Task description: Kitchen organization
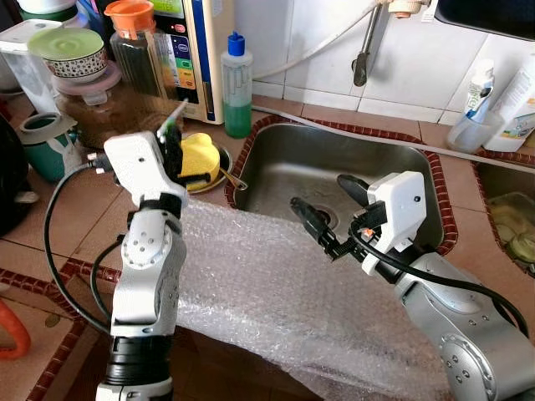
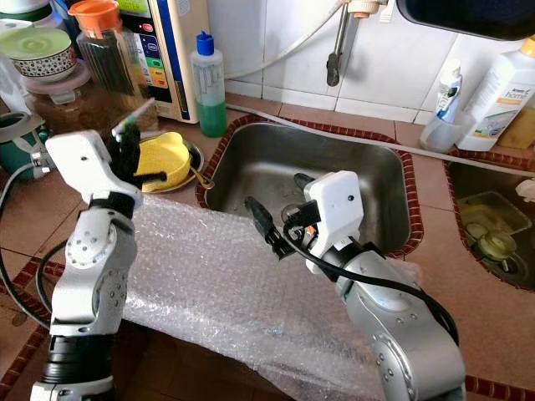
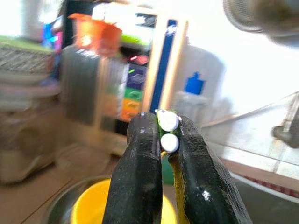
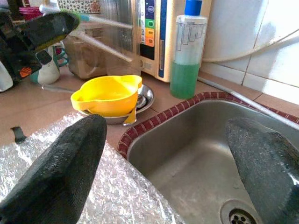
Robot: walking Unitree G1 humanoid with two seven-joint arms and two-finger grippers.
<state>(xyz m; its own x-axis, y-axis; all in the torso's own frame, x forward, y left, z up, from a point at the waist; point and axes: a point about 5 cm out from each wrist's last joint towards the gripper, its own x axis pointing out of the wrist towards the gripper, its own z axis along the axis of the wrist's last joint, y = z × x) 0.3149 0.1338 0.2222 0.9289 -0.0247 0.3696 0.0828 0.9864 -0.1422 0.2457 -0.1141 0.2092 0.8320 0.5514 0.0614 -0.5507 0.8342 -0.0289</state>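
Bubble wrap (image 1: 276, 292) lies nearest you in the left eye view, draped over the counter's front edge and reaching the near rim of the sink (image 1: 334, 180). Your left gripper (image 1: 172, 134) is raised just left of the sink, above the yellow cup (image 1: 201, 156) in its metal dish (image 1: 219, 171), fingers pinched on two thin sticks, one green-and-white and one white, possibly toothbrushes. Your right gripper (image 1: 326, 209) hangs over the sink basin, fingers spread wide and empty.

From the right eye view, the green soap bottle (image 2: 209, 83) stands behind the sink's left corner, with the jar with an orange lid (image 2: 104, 46) and other containers crowded further left. Open room is mainly over the sink and the wrap; behind the left gripper, things stand close together.

Your left wrist view, blurred, confirms the fingers (image 3: 140, 177) pressed together on the sticks (image 3: 167, 130), the yellow cup directly below and the jar beyond.

Your right wrist view shows both fingers (image 4: 60, 172) far apart, framing the sink's red tiled edge (image 4: 154, 121), with the yellow cup just beyond that edge.

You seem to be mid-carry with the sticks, which have yet to be put away. Where they belong is unclear; the next move calls for steady height, so the long sticks clear the jar and soap bottle.
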